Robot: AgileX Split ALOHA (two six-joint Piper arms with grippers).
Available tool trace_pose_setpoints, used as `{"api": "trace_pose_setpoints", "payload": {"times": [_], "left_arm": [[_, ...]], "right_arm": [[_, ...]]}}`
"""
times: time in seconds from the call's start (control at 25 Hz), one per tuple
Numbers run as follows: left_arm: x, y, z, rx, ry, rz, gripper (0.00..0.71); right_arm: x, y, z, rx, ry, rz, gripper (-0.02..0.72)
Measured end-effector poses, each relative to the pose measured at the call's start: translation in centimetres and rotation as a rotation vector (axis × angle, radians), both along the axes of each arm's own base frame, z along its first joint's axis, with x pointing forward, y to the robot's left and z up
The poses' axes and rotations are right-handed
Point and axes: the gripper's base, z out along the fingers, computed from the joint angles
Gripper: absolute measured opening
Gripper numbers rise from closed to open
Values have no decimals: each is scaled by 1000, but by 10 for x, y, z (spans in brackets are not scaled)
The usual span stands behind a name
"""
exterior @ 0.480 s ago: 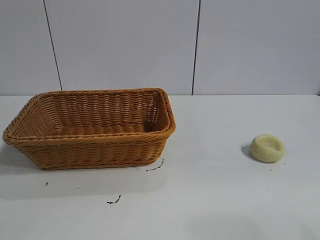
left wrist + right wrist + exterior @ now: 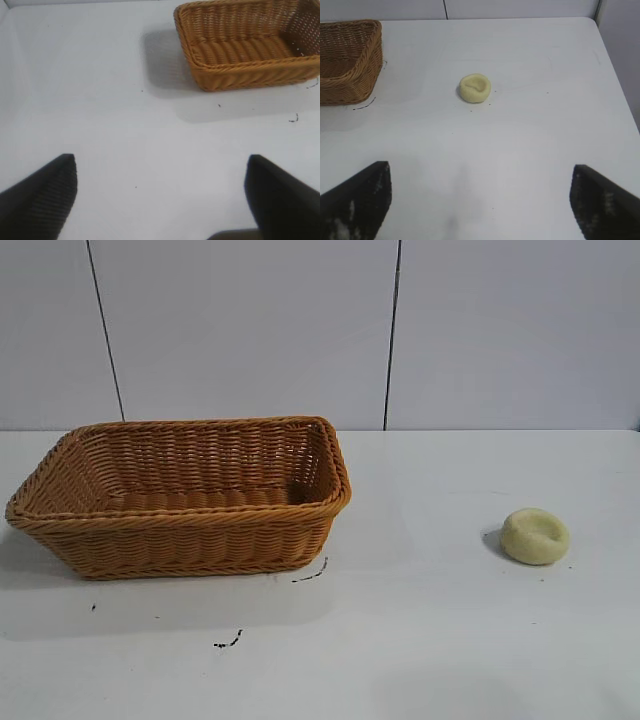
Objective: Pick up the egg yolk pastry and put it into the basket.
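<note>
The egg yolk pastry (image 2: pixel 535 536), a small pale yellow round lump with a dent on top, lies on the white table at the right. It also shows in the right wrist view (image 2: pixel 474 88), some way beyond my right gripper (image 2: pixel 481 172), which is open and empty above bare table. The orange-brown wicker basket (image 2: pixel 180 522) stands at the left, empty. It also shows in the left wrist view (image 2: pixel 248 70), far beyond my left gripper (image 2: pixel 161 165), which is open and empty. Neither gripper shows in the exterior view.
The white table (image 2: pixel 420 640) carries a few small black marks near the basket's front corner (image 2: pixel 312 574). A grey panelled wall stands behind. In the right wrist view the table's far edge (image 2: pixel 615 75) runs well beyond the pastry.
</note>
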Motion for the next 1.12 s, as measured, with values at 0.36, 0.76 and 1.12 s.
{"api": "trace_pose_setpoints", "payload": {"times": [0.36, 0.76, 1.12], "left_arm": [[0, 0, 0, 0, 0, 0, 693], [0, 0, 0, 0, 0, 0, 693], [0, 0, 0, 0, 0, 0, 693]], "right_arm": [[47, 3, 28, 22, 221, 14, 696], [190, 6, 28, 21, 669, 8, 696], [309, 8, -18, 17, 885, 3, 696]]}}
